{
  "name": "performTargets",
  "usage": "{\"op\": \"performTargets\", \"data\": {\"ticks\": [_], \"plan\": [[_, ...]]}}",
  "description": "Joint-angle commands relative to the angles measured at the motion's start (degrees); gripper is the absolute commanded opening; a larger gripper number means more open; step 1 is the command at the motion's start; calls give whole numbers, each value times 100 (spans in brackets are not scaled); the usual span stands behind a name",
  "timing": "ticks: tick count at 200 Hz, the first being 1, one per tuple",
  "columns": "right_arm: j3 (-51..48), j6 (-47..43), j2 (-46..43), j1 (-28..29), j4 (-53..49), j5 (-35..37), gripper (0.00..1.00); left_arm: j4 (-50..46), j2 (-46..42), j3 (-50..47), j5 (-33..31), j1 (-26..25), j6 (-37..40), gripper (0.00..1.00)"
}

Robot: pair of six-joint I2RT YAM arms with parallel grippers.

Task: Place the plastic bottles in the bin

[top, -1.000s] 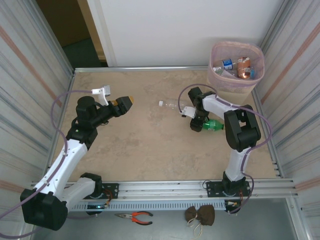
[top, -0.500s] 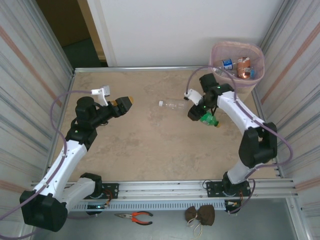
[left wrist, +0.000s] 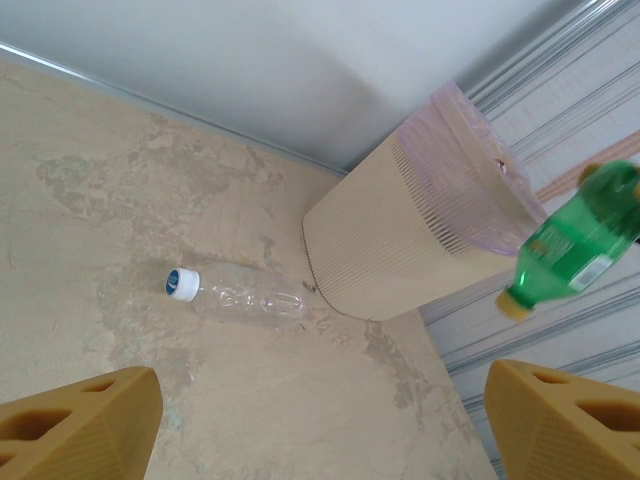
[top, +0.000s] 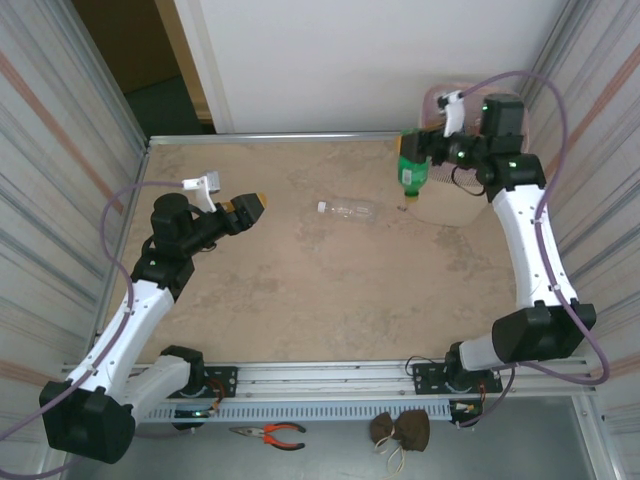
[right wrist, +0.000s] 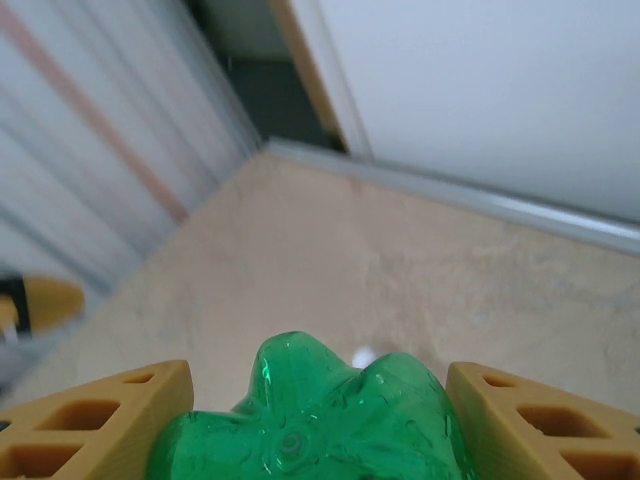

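Green bottle (top: 411,172) held up beside the bin (top: 455,208)
Above: right gripper (top: 413,152) pinches the bottle's base, cap down; left gripper (top: 250,207) spread, empty. Left wrist: clear bottle (left wrist: 240,295) lies near the bin. Right wrist: plastic looks light, thin, slippery; grip the ribbed base.

Right tool (top: 412,148) gripping green bottle (top: 412,175) beside bin (top: 452,206), clear bottle (top: 350,209) lying on table (top: 300,290)

The green bottle (top: 412,172) has been lifted off the counter (top: 300,290) by the right tool (top: 418,150) and carried up beside the bin (top: 455,205), hanging cap-down near its rim.
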Motion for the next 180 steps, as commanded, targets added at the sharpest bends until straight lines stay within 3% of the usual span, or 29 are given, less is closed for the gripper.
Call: {"op": "performTargets", "data": {"ticks": [1,39,109,147,180], "plan": [[295,2189,35,-438,1596,-251,50,79,-164,-16,46,52,-69,84],[733,4123,532,-1102,2259,670,44,79,-196,-38,25,52,-66,84],[724,4696,1226,-1138,2793,3269,40,44,-176,-38,7,51,-48,84],[1422,4264,2005,-1103,2299,3420,39,27,-131,-16,-5,52,-22,84],[2180,4061,2650,-1092,1668,3039,39,81,-72,-58,-24,51,-53,84]]}}
